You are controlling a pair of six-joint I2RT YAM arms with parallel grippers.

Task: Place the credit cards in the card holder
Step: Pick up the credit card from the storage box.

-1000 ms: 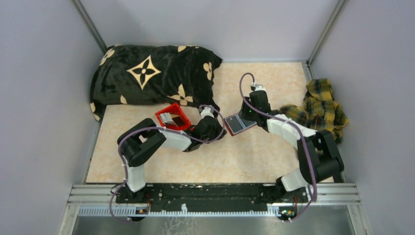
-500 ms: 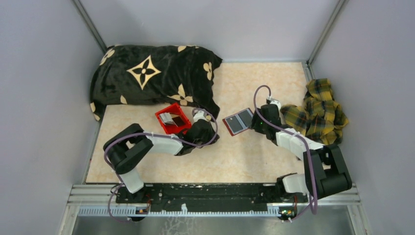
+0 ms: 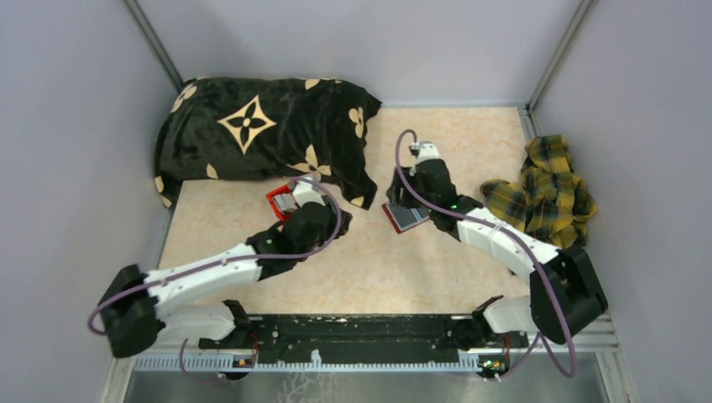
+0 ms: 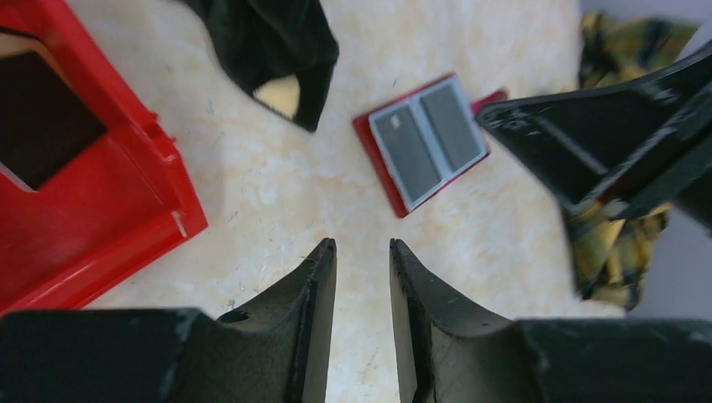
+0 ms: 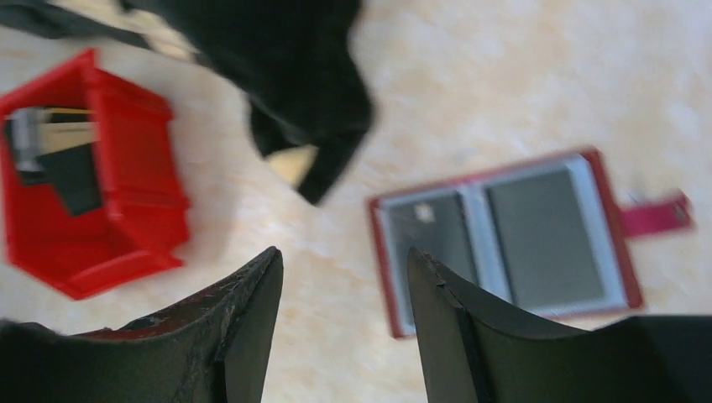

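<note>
Grippers hung empty: the left gripper [image 4: 363,248] narrowly parted beside the red bin [image 4: 101,210] of cards [image 5: 65,133], the right gripper [image 5: 344,256] wide over the wallet [image 5: 504,239], which lay open on the table [image 3: 378,260]. Unpinned, the wallet might skid or fold shut under a pushed card.

Top view: beige marbled table [image 3: 378,269] fills the middle of the frame, walls on 3 sides. Upper left, a big black pillow [image 3: 252,126] w/ tan flower prints lies flat, one corner drooping toward centre. Just below its lower edge, centre-left, sits the red bin [image 3: 280,201]. Right of centre is the card holder [image 4: 424,143], lying open, grey lining up, flat on the table and apart from the bin. Far right, a crumpled yellow-and-dark plaid cloth [image 3: 550,189] is bunched by the wall.
</note>
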